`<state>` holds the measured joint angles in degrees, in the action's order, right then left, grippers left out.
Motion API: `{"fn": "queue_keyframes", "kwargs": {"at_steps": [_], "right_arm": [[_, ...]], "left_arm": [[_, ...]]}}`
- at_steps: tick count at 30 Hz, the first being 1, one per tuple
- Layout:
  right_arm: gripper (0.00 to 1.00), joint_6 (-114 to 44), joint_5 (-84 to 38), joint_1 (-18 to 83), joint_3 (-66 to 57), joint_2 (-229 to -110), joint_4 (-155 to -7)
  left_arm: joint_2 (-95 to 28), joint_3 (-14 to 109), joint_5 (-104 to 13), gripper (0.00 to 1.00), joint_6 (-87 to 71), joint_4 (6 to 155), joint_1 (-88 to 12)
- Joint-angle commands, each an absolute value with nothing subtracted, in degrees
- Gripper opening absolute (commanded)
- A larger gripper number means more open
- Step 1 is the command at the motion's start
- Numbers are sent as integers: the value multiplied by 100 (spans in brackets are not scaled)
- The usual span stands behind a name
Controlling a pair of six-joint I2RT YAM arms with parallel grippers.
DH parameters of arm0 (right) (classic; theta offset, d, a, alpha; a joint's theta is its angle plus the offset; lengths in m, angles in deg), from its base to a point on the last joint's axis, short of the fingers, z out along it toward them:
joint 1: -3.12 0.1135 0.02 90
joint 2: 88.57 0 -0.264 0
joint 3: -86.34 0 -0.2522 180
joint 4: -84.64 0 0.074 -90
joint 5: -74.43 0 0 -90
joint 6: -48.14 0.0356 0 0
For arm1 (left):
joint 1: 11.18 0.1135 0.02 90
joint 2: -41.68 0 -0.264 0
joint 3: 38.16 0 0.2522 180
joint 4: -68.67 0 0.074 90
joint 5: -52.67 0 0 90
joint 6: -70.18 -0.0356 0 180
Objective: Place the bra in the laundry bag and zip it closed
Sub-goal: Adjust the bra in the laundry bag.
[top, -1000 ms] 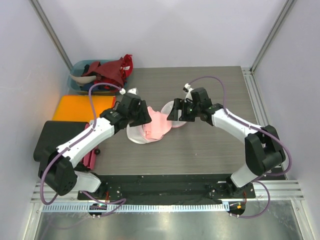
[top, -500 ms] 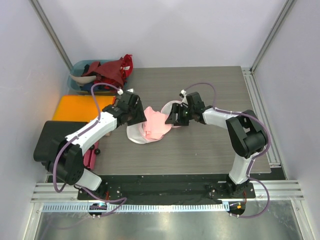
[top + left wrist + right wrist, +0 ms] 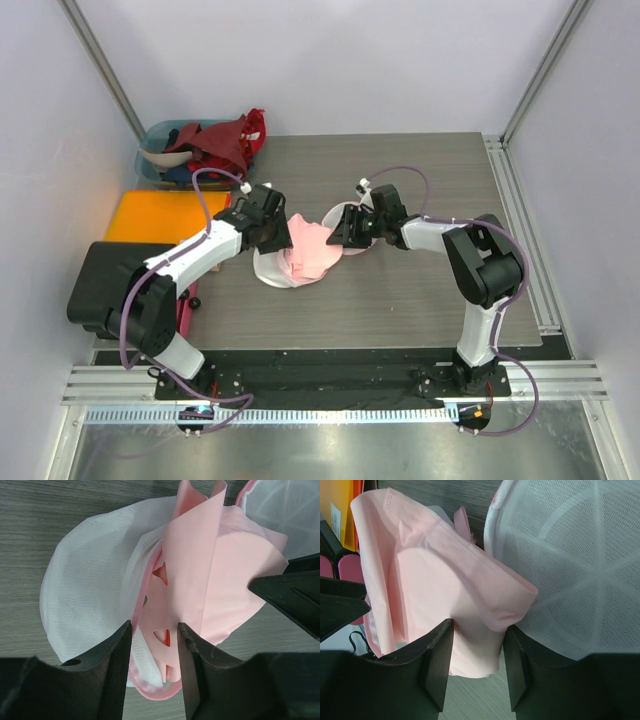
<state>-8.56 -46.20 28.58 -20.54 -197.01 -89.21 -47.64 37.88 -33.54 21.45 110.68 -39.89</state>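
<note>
The grey table (image 3: 420, 300) filled the top view, with a teal bin (image 3: 152, 135) of clothes off its 10 o'clock corner and an orange mat (image 3: 160, 215) off its 9 o'clock edge. Near the table's centre lay the white mesh laundry bag (image 3: 268, 272), open. The pink bra (image 3: 312, 250) was heaped over its opening and not inside it.

The left gripper (image 3: 154, 630) reached in from the bra's 9 o'clock. Its fingers straddled the bra's cup and the bag's pink rim, but I could not tell whether they pressed. The right gripper (image 3: 479, 625), at the bra's 3 o'clock, was closing around a fold of the bra just beside the mesh.
</note>
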Motion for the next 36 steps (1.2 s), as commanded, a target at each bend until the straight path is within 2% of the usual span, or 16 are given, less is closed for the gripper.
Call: {"fn": "queue_keyframes", "kwargs": {"at_steps": [1, 2, 3, 5, 6, 8, 14, 20, 23, 24, 26, 29, 30, 36], "right_arm": [[44, -680, -4748, 2887, -2127, -19772, -9522], [39, -653, -4774, 2905, -2127, -19790, -9583], [28, -618, -4791, 2896, -2153, -19790, -9670], [19, -512, -4800, 2914, -2206, -19817, -9899], [9, -503, -4792, 2923, -2206, -19817, -9917], [2, -538, -4704, 2931, -2250, -19720, -9909], [1, -872, -4432, 2949, -2303, -19316, -9400], [1, -969, -4370, 2949, -2470, -19026, -9337], [1, -952, -4378, 2958, -2514, -18947, -9337], [1, -969, -4378, 2966, -2523, -18903, -9329], [1, -987, -4396, 2967, -2532, -18850, -9320], [1, -1013, -4405, 2975, -2567, -18762, -9276], [1, -1030, -4387, 2967, -2575, -18727, -9241], [1, -1285, -3983, 3002, -2785, -18148, -8688]], "left_arm": [[-4859, 3941, -3355, 40, 2061, 10915, -3957], [-4815, 3906, -3356, 40, 2096, 10889, -3949], [-4780, 3862, -3356, 40, 2113, 10845, -3948], [-4614, 3757, -3303, 45, 2140, 10783, -3948], [-4560, 3730, -3259, 47, 2140, 10800, -3957], [-4437, 3677, -3171, 51, 2140, 10844, -3957], [-4260, 3712, -3048, 57, 2052, 11090, -3852], [-4805, 3888, -3311, 47, 1973, 11099, -3720], [-5086, 3993, -3399, 40, 1947, 11091, -3711], [-5139, 4063, -3478, 33, 1929, 11117, -3711], [-5262, 4108, -3470, 28, 1920, 11100, -3720], [-5481, 4318, -3443, 12, 1824, 11230, -3711], [-5552, 4510, -3496, 0, 1806, 11301, -3711], [-5281, 4942, -3513, 0, 1832, 11275, -4220]]}}
